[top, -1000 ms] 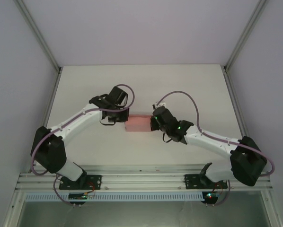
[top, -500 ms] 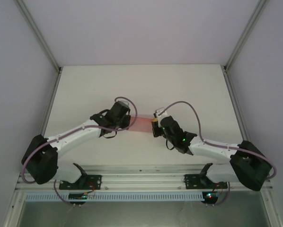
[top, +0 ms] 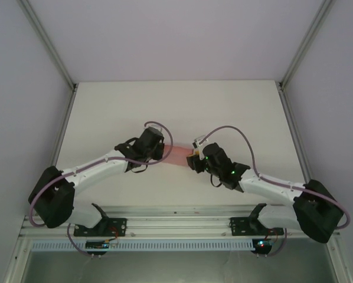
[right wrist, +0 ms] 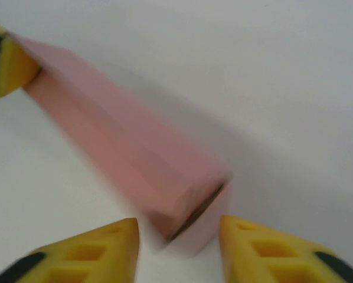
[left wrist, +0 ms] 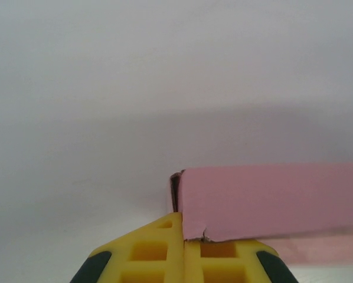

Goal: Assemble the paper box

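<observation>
The pink paper box (top: 177, 154) lies on the white worktop (top: 164, 100) as a long, narrow folded shape, set between the two tools. The left tool (top: 161, 152) is at the box's left end and the right tool (top: 192, 160) at its right end. In the left wrist view, the left tool (left wrist: 183, 236) has its yellow fingers (left wrist: 153, 253) pressed together on a thin wall at one corner of the box (left wrist: 271, 200). The card edge runs down into the seam between them and looks slightly torn or crumpled there. The rest of the box stretches away to the right of that corner, over bare worktop (left wrist: 164, 88). In the right wrist view, the right tool (right wrist: 177, 227) is spread wide, with one yellow finger (right wrist: 100, 250) on each side of the box's near end, and I cannot tell whether either touches it. The box (right wrist: 123, 141) runs away from that end, blurred, and at its far end a yellow fingertip (right wrist: 5, 68) of the left tool rests against the card. A purple cable (top: 224, 131) arches just right of the box.
</observation>
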Controlling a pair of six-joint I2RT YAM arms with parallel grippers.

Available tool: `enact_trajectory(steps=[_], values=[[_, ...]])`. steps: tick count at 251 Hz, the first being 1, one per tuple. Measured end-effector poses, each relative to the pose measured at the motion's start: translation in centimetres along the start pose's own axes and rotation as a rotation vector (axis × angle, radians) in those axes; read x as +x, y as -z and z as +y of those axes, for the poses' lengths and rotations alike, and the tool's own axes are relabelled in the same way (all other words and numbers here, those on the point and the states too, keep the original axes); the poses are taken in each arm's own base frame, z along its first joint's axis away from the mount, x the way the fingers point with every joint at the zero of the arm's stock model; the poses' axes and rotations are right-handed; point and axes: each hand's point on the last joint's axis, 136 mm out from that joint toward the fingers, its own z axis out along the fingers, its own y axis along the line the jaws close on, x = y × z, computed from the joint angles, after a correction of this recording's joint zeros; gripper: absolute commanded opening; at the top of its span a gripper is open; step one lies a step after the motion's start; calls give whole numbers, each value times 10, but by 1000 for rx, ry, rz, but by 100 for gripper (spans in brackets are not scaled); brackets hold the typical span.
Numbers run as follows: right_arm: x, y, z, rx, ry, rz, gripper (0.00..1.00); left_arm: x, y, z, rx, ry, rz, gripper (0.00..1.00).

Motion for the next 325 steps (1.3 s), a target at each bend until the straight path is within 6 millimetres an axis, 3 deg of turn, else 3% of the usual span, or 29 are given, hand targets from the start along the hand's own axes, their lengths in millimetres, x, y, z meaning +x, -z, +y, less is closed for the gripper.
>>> enact_trajectory(steps=[18, 51, 94, 126, 164, 184, 201, 243, 287, 325], values=[[-7, 6, 2, -38, -24, 1, 75, 0, 0, -2, 6, -3, 1, 0], [-38, 18, 1, -65, -93, -64, 79, 0, 1, -3, 9, -13, 2, 0], [-70, 18, -24, 11, -211, -101, 74, -2, -1, -6, 13, -30, 9, 2], [-58, 0, -39, 50, -278, -33, 68, -2, -1, -7, 13, -43, 15, 5], [-19, -22, -44, 65, -347, 82, 64, 1, 0, -7, 15, -64, 34, 21], [-19, -24, -44, 55, -379, 64, 63, 3, 2, -5, 8, -77, 48, 28], [-19, -25, -45, 52, -403, 48, 62, 6, 5, -3, 1, -93, 67, 52], [-18, -27, -46, 52, -451, 26, 60, 21, 24, 2, 2, -138, 145, 82], [-16, -28, -43, 45, -468, 21, 59, 15, 54, -9, 83, -151, 120, 100], [-12, -30, -42, 38, -473, 14, 57, 1, 68, -5, 102, -85, 73, 99]])
